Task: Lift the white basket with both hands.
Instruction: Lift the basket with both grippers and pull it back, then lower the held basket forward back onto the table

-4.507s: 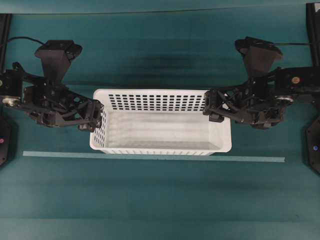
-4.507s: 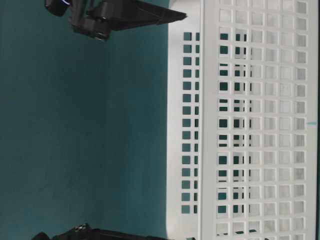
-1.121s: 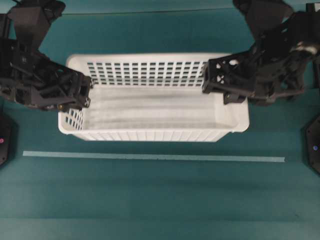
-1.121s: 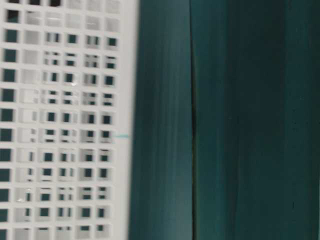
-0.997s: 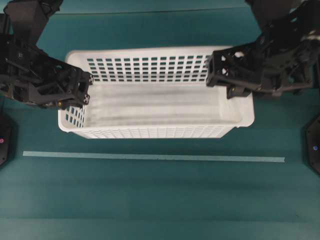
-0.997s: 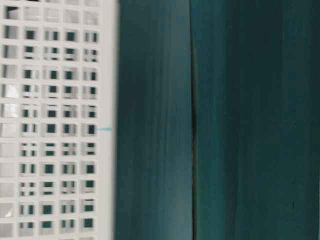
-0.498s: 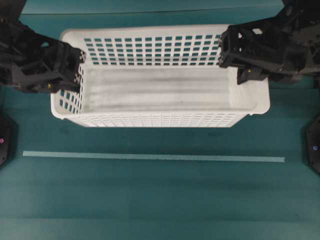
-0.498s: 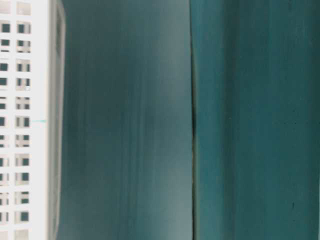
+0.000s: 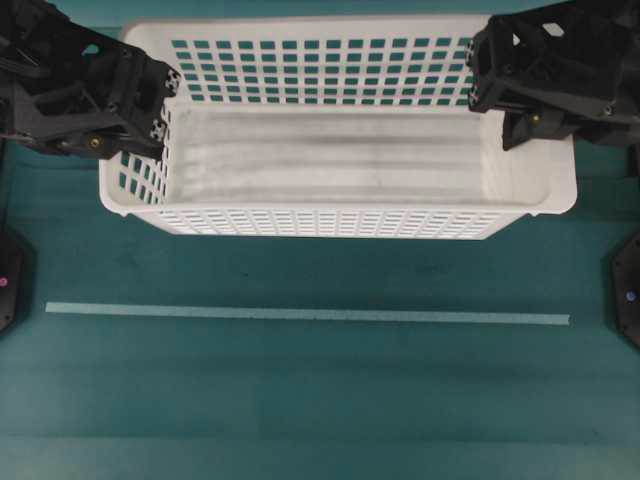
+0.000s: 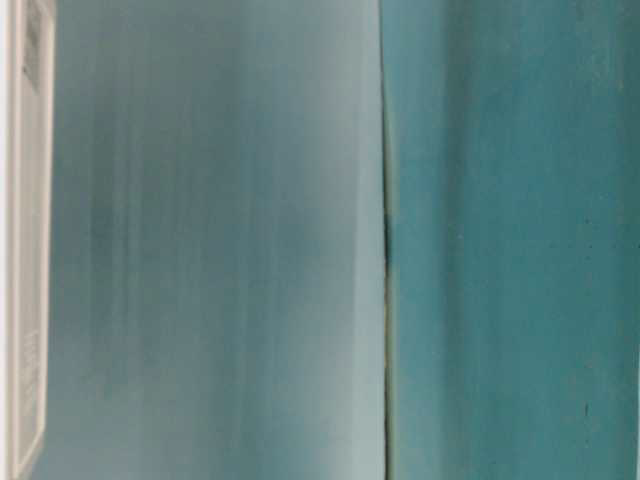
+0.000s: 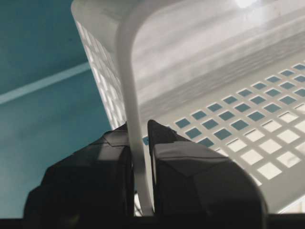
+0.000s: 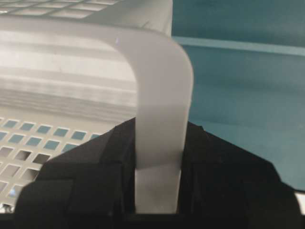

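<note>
The white basket (image 9: 330, 160) hangs in the air, held level by its two short ends and looming large at the top of the overhead view. My left gripper (image 9: 160, 105) is shut on the basket's left rim; in the left wrist view the gripper (image 11: 139, 143) pinches the thin rim, with the basket's perforated wall (image 11: 228, 62) stretching away. My right gripper (image 9: 485, 80) is shut on the right rim; in the right wrist view the gripper (image 12: 159, 162) clamps the broad rounded rim of the basket (image 12: 71, 67). The table-level view shows only a sliver of the basket (image 10: 25, 250) at the left edge.
A pale tape strip (image 9: 300, 314) runs across the teal table below the basket. Black arm bases sit at the left edge (image 9: 5, 280) and the right edge (image 9: 628, 300). A seam (image 10: 384, 250) crosses the table-level view.
The basket has risen with both grippers, growing larger and shifting to the top of the overhead view. In the table-level view it has slid almost out of frame.
</note>
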Controlling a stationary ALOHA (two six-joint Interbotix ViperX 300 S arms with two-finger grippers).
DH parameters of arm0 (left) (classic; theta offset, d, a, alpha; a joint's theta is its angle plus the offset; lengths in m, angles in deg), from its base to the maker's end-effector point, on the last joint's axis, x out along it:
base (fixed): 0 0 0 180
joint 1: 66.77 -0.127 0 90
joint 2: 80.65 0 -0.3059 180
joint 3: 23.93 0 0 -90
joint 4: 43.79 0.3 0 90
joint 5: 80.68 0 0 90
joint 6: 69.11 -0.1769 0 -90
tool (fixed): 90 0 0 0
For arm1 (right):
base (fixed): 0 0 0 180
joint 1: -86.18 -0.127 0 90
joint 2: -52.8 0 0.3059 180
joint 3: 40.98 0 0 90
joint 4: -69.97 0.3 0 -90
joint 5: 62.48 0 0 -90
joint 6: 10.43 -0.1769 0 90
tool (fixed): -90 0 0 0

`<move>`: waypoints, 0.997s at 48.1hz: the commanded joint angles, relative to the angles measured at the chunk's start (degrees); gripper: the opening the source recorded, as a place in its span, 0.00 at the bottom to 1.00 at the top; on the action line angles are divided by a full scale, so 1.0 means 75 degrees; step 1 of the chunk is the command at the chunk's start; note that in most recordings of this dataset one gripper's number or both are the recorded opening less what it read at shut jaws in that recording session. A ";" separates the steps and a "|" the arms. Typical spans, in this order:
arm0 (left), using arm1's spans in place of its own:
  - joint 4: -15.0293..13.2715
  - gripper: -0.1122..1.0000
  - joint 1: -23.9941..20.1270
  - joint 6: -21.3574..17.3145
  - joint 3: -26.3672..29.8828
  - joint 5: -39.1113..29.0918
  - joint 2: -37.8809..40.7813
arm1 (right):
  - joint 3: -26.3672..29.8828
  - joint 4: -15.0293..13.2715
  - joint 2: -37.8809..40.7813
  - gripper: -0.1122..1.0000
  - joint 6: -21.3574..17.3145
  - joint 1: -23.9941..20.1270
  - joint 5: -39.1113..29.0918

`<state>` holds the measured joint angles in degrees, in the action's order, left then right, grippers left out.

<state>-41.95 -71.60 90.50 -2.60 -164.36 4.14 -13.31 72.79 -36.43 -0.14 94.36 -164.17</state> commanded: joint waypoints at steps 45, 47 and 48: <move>0.0000 0.14 0.0000 -0.0375 0.0762 -0.0176 0.0164 | 0.0539 0.0023 0.0258 0.29 0.0387 -0.0094 -0.0211; 0.0000 0.14 0.0000 -0.0375 0.0750 -0.0176 0.0164 | 0.0539 0.0023 0.0258 0.29 0.0410 -0.0094 -0.0211; 0.0000 0.14 0.0000 -0.0375 0.0750 -0.0176 0.0164 | 0.0539 0.0023 0.0258 0.29 0.0422 -0.0094 -0.0211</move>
<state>-41.86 -71.87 89.71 1.01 -166.29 5.20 -10.15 72.70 -35.64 0.82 94.27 -165.93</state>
